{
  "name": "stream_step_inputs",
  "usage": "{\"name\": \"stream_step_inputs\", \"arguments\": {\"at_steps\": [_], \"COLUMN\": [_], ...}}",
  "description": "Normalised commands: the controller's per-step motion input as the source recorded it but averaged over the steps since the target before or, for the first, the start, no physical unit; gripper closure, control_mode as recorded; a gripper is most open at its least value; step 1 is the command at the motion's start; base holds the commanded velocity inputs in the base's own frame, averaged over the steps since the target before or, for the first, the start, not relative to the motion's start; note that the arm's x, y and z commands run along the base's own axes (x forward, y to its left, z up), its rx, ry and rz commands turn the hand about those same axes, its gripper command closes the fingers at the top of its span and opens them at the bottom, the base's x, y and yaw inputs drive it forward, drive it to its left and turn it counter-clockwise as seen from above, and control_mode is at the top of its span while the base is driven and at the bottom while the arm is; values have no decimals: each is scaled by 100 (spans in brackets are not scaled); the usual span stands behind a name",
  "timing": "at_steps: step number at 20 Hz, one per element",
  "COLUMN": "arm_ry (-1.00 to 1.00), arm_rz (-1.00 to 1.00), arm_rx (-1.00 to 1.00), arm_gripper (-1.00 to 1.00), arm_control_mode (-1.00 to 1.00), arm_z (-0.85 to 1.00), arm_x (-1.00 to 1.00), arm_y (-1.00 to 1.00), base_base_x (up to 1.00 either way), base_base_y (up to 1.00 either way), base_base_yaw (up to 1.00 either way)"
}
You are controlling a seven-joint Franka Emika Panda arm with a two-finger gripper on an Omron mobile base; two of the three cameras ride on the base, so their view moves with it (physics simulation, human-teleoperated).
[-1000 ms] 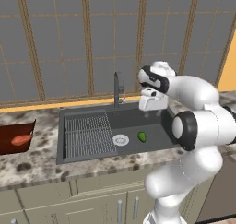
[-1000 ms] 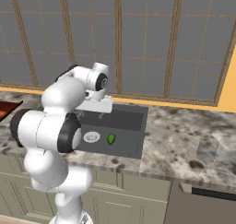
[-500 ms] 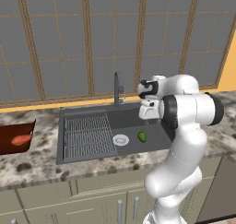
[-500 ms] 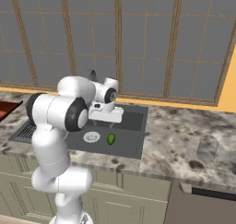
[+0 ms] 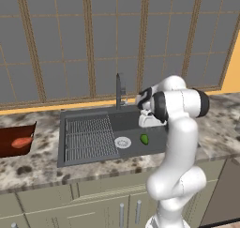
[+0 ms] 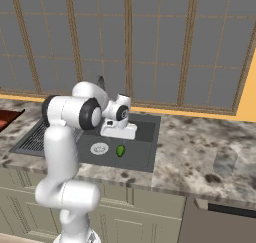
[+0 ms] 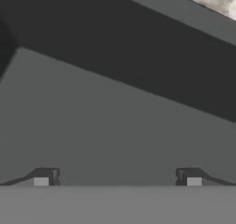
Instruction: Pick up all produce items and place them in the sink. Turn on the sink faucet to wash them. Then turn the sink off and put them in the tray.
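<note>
Right now your fingers [image 7: 41, 178] stand wide apart and empty over bare sink [image 5: 133, 122] floor near its back wall. You have the green produce piece [image 5: 144, 139] lying beside the white drain [image 5: 123, 142], just forward of the hand. Your orange-red piece [image 5: 21, 142] sits in the tray [image 5: 14, 132] on the surface, well left of the basin.

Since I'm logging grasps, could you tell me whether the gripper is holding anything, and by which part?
Nothing is held: the gripper is open and empty over the sink; the green produce item lies loose on its floor.

Speckled granite counter [image 5: 37, 168] w/ sunken dark sink [image 5: 136, 121], brown tray [image 5: 11, 140] at far left.
</note>
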Motion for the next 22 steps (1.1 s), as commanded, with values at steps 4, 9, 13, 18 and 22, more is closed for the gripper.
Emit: {"name": "stream_step_inputs", "arguments": {"at_steps": [4,9,13,18,22], "arm_ry": [0,0,0,0,0], "arm_rz": [0,0,0,0,0], "arm_rx": [0,0,0,0,0], "arm_gripper": [-100,-100,-100,-100,-100], "arm_control_mode": [-100,-100,-100,-100,-100], "arm_z": [-62,-60,-49,-46,-38], "arm_x": [49,49,45,51,40], "arm_y": [-7,-4,-10,-7,0], "base_base_x": [0,0,0,0,0], "base_base_y": [0,0,0,0,0], "base_base_yaw": [0,0,0,0,0]}}
